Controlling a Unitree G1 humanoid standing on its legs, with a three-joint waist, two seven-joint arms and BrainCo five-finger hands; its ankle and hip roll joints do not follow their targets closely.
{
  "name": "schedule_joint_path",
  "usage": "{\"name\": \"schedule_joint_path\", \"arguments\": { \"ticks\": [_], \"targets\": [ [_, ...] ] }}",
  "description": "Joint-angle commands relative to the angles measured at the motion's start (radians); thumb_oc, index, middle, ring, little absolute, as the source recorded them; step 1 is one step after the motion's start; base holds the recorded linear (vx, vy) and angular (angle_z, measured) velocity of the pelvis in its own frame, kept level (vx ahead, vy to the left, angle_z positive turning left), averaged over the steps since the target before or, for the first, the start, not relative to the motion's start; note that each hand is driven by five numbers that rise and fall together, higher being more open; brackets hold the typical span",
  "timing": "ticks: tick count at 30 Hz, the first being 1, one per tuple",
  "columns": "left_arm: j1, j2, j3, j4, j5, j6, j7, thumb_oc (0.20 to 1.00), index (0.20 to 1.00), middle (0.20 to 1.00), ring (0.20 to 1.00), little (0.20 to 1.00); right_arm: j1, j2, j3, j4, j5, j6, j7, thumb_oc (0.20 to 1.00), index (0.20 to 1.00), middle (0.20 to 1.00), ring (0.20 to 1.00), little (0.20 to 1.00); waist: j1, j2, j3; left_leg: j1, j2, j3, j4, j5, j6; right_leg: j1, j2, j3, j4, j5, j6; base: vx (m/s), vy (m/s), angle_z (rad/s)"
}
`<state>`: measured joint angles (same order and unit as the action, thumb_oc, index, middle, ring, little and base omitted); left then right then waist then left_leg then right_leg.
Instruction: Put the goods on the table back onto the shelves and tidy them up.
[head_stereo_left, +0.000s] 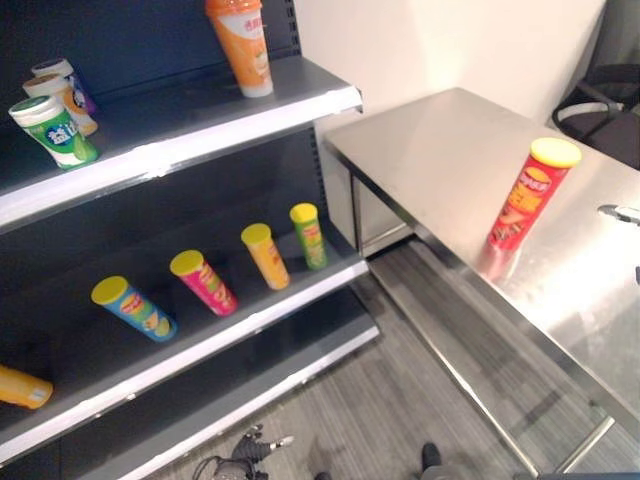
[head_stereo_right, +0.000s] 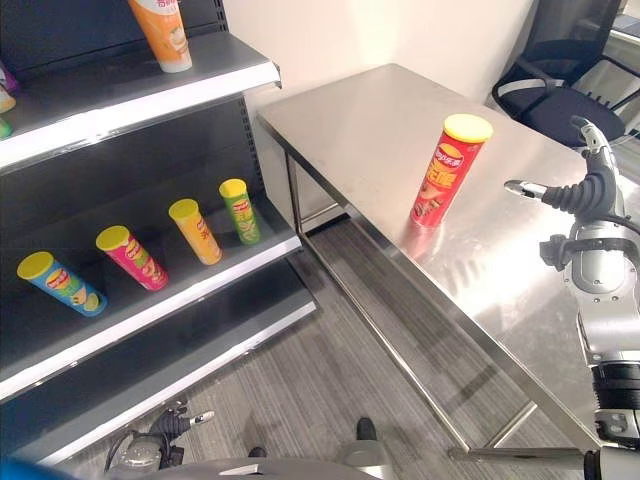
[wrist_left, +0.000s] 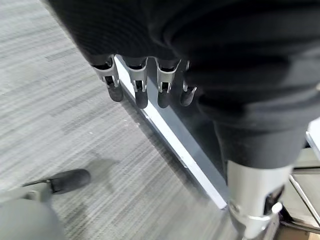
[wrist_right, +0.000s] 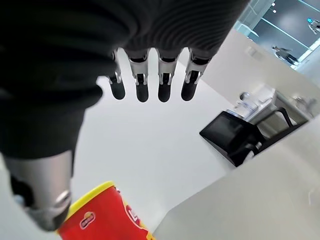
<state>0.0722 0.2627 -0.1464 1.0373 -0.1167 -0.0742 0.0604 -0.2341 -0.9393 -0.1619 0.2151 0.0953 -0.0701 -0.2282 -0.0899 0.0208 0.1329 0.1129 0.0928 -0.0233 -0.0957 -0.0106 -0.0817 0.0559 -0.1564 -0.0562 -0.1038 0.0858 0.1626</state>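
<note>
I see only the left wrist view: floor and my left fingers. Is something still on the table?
Observer: Yes. One red can stands upright on the table.
Operator: Where is the right hand?
Observer: The right hand hovers over the table beside the can, fingers open, not touching it.
Operator: What is on the lower shelf?
Observer: The lower shelf holds a row of cans with gaps between them.
</note>
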Motion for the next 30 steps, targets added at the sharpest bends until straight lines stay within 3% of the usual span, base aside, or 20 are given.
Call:
{"name": "schedule_joint_path", "arguments": {
  "ticks": [1, 16, 30],
  "targets": [
    [-0.071, 0.054, 0.005, 0.047, -0.058, -0.004, -0.005, 1.000, 1.000, 1.000, 1.000, 1.000, -0.121, -0.065, 0.025, 0.052, 0.086, -0.038, 0.023, 1.000, 1.000, 1.000, 1.000, 1.000, 0.032, -0.068, 0.020, -0.036, 0.017, 0.010, 0.071, -0.079, -0.020, 0.061, 0.009, -0.081, 0.111, -0.242, -0.027, 0.02, -0.059, 0.23],
    [-0.057, 0.075, -0.011, 0.046, -0.080, -0.003, -0.013, 1.000, 1.000, 1.000, 1.000, 1.000, -0.288, -0.129, 0.203, 0.231, 0.119, -0.018, 0.074, 1.000, 1.000, 1.000, 1.000, 1.000, 0.060, -0.071, 0.026, -0.043, 0.027, -0.017, 0.066, -0.061, -0.040, 0.084, 0.019, -0.134, 0.112, -0.255, -0.035, 0.01, -0.027, 0.12],
    [-0.053, 0.084, -0.009, 0.054, -0.094, -0.004, -0.014, 1.000, 1.000, 1.000, 1.000, 1.000, -0.368, -0.120, 0.297, 0.290, 0.115, -0.007, 0.105, 1.000, 1.000, 1.000, 1.000, 1.000, 0.074, -0.069, 0.028, -0.047, 0.021, -0.031, 0.063, -0.059, -0.037, 0.086, 0.016, -0.148, 0.120, -0.258, -0.037, 0.01, 0.000, 0.05]
  ]
}}
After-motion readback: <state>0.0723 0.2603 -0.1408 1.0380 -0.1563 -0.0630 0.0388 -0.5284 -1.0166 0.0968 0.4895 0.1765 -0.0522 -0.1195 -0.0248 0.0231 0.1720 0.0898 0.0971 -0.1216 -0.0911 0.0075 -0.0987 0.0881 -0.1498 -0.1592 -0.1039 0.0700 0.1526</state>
